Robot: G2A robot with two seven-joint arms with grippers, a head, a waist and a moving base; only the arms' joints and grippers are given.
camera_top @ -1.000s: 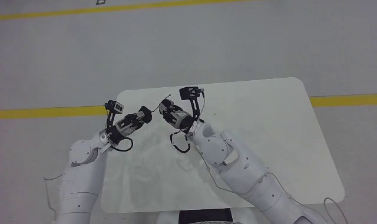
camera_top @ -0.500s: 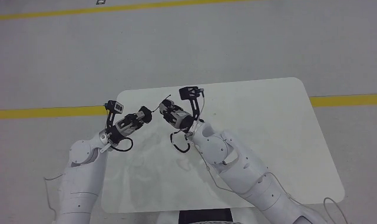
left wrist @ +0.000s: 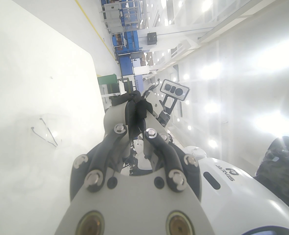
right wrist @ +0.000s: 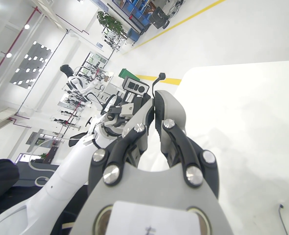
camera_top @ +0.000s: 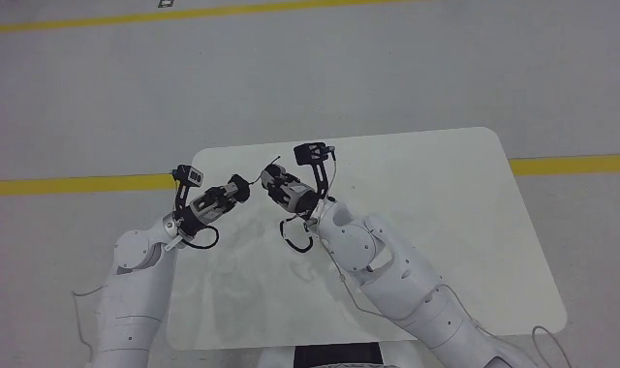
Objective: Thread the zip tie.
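Observation:
A thin black zip tie sticks out from between the fingers of my right gripper, which is shut on it; its small square head points away from the table. In the top view the tie shows as a fine dark line above the two grippers. My left gripper is shut, with something black pinched at its tips that looks like the tie's other end. Both grippers meet tip to tip over the table's back left part, the left gripper facing the right gripper.
The white table has rounded corners, and its left edge lies close under the left arm. A small dark bit lies on the table surface. Yellow floor lines run behind and beside the table.

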